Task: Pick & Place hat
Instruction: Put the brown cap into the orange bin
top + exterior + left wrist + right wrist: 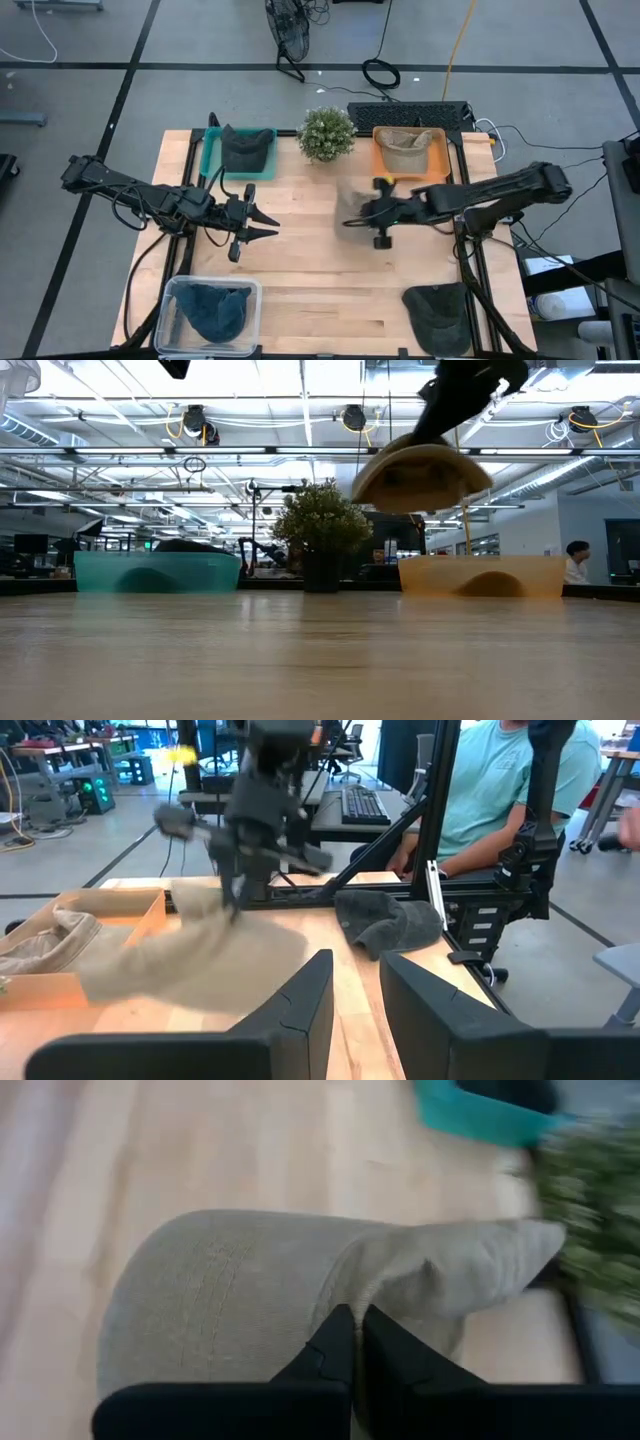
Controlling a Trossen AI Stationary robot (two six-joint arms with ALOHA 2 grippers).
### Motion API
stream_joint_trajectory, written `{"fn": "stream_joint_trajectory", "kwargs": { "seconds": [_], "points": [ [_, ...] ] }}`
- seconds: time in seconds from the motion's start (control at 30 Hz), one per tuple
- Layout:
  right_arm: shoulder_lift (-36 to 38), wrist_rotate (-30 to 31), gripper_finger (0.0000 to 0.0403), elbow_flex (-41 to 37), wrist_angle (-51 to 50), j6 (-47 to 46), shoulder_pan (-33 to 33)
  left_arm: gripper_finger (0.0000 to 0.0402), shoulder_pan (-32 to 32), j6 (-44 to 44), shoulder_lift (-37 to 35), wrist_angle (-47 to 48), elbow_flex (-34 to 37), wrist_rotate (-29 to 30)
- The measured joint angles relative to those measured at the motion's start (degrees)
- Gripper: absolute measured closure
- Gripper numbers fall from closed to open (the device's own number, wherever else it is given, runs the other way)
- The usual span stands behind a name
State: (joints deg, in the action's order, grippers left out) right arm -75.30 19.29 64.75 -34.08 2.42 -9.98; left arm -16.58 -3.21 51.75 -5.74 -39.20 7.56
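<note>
A tan hat (pixel 420 475) hangs in the air over the table's middle, below my right gripper (pixel 352 1330), which is shut on it. In the high view the hat (pixel 350 205) is blurred, left of the orange tray (pixel 440 165). That tray holds a second tan hat (pixel 405 148). My left gripper (pixel 268 225) hovers open over the table's left half and touches nothing. It faces the carried hat (pixel 190 955) in the left wrist view. My right gripper pinches a raised fold of the tan hat's cloth (pixel 350 1285) between its two fingers, where the bunched crown meets the stitched brim. The fingers come slanting down from the table's right. The hat is lifted clear of the table and hangs below the fingers.
A teal tray (pixel 212 160) at the far left holds a dark hat (pixel 245 148). A potted plant (pixel 326 133) stands between the trays. A clear bin (pixel 172 290) at the near left holds a blue hat. Another dark hat (pixel 437 315) lies near right. A person (pixel 500 780) sits beyond the table.
</note>
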Motion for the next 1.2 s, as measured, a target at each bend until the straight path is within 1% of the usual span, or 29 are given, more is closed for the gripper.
{"fn": "stream_joint_trajectory", "kwargs": {
  "seconds": [0.13,0.27,0.33,0.43,0.5,0.57,0.7,1.0,1.2],
  "points": [
    [4.75,6.97,0.0402,0.00,-6.45,0.79,0.24,0.0307,0.00,-0.01,0.00,-0.04,0.00,0.47],
    [7.45,11.15,0.0402,0.00,-11.65,4.94,2.06,0.0307,0.00,0.01,0.00,-0.04,0.00,0.49],
    [8.12,12.18,0.0403,0.00,-13.54,8.52,3.69,0.0307,0.00,0.18,0.00,-0.07,0.00,0.49],
    [8.61,12.17,0.0403,0.00,-16.02,16.02,6.83,0.0307,0.00,0.34,0.00,-0.04,0.00,0.49],
    [8.93,11.71,0.0403,0.00,-15.95,20.98,9.73,0.0307,0.00,0.38,0.00,-0.04,0.00,0.49],
    [9.32,8.57,0.0403,0.02,-15.87,26.16,13.46,0.0307,0.00,0.38,0.00,-0.04,0.00,0.49],
    [10.05,0.20,0.0403,0.02,-15.57,34.19,22.15,0.0307,0.00,0.40,0.00,-0.02,0.00,0.49],
    [11.83,-20.54,0.0403,0.02,-13.72,44.58,41.67,0.0307,0.00,1.22,0.00,0.06,0.00,0.49],
    [11.04,-29.93,0.0403,0.02,-13.80,48.65,52.06,0.0307,0.00,1.50,0.00,0.09,0.00,0.49]
  ]
}}
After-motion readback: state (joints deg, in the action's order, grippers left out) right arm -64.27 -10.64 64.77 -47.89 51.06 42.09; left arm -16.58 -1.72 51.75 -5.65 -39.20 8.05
